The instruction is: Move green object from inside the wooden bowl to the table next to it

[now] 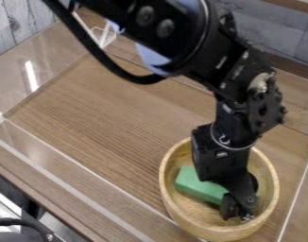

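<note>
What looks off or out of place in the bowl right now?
Nothing stands out. The green block lies flat inside the wooden bowl, partly hidden by the open pincer lowered over it. No spill or damage shows.

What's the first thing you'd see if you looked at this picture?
A big black robot arm sweeps in from the top and pokes its open tool down into the wooden bowl at the lower right. Under it lies a green object, bright against the brown table.
</note>
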### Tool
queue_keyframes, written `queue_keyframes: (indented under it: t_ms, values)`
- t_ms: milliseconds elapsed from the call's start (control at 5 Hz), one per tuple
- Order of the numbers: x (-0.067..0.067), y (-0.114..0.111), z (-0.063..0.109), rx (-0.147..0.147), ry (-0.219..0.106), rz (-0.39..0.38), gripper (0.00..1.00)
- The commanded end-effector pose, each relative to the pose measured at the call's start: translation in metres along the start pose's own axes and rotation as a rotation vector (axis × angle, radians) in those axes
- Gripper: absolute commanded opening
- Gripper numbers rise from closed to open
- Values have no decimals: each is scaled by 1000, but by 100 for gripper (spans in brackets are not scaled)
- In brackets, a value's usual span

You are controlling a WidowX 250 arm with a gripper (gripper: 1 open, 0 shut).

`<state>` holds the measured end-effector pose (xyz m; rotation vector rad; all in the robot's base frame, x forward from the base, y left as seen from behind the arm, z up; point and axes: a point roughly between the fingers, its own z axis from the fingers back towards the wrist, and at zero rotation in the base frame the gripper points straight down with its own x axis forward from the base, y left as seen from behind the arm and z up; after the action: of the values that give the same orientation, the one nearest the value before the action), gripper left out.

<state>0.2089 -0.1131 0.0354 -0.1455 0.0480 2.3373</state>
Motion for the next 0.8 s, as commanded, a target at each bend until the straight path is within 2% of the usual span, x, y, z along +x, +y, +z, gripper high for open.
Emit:
queue_keyframes:
  t_ms: [0, 400, 600]
  values:
    - [19, -4, -20, 18, -46, 46, 100]
    - [14, 6, -19, 16, -48, 148, 100]
    - [13, 19, -27, 16, -50, 180, 100]
